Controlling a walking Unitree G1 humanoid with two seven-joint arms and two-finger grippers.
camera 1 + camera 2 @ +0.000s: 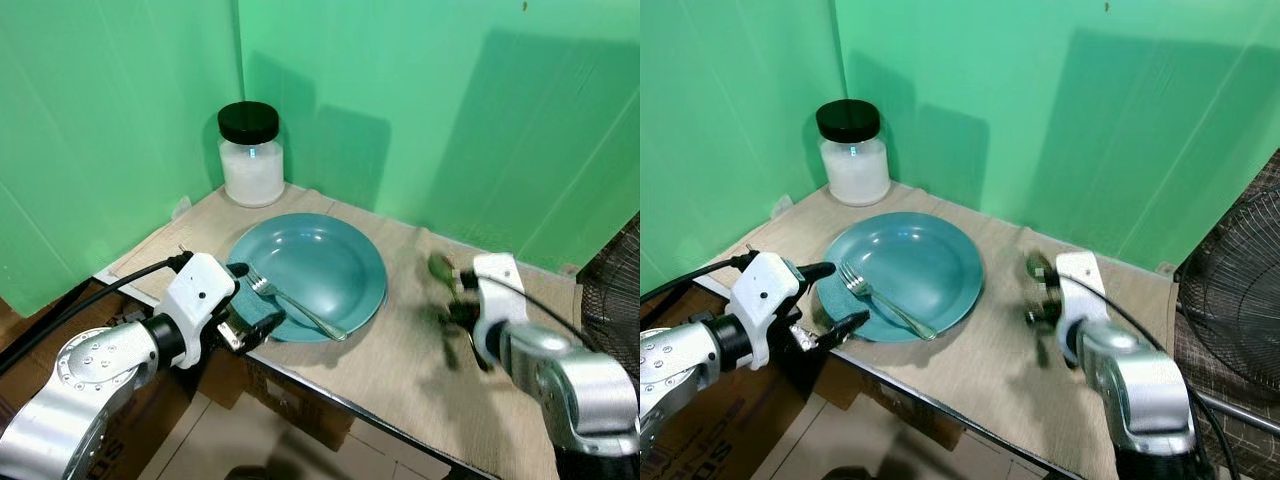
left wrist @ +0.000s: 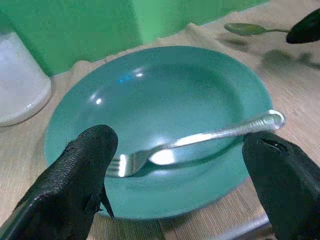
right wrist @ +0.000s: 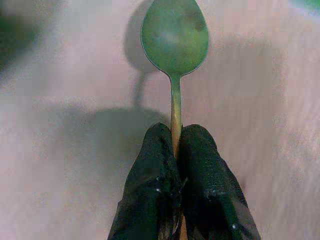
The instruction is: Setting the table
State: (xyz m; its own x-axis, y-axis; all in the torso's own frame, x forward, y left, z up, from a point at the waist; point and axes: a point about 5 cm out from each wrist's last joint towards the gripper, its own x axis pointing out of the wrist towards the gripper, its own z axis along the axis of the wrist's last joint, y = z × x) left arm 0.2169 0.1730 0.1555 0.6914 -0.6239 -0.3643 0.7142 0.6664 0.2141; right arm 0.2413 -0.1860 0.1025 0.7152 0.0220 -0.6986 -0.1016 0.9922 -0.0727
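Your right gripper [image 3: 175,150] pinches the spoon [image 3: 174,37] by its handle; lower it flat, right of the plate [image 1: 330,262].

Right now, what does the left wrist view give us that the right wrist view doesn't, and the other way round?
Left wrist view alone: the open left pincer straddling a fork that lies on the teal plate, with a white jar beside the plate. Right wrist view alone: the right pincer shut on the spoon handle, seen close. Both: the spoon and the beige table under it.
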